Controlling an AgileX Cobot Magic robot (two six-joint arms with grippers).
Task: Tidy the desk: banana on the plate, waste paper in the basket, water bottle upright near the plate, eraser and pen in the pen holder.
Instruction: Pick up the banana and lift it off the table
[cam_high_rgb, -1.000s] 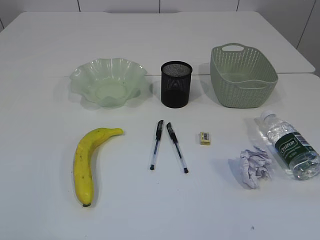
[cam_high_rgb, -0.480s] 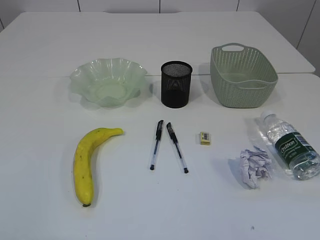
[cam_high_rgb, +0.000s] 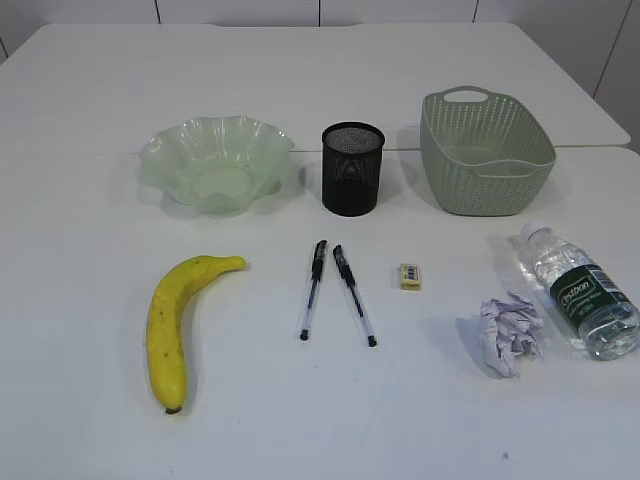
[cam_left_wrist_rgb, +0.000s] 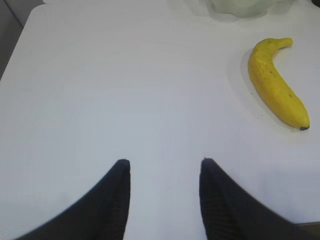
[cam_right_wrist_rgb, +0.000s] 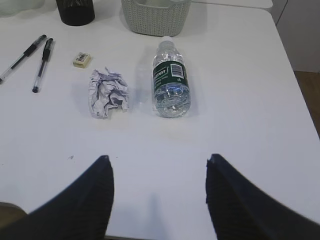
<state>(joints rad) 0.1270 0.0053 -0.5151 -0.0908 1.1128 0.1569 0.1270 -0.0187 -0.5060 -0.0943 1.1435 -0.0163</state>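
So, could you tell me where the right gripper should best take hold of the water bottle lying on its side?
Probably across the labelled middle of the water bottle, coming from above with the right gripper open. The bottle lies flat, cap toward the basket, so its round sides are exposed and the crumpled paper sits clear.

Our left hand (cam_left_wrist_rgb: 162, 167) hangs above the counter (cam_left_wrist_rgb: 100, 100) with its fingers spread apart and nothing between them. Our right hand (cam_right_wrist_rgb: 159, 165) gapes wider, likewise bare. Neither arm seems to reach into the exterior view.
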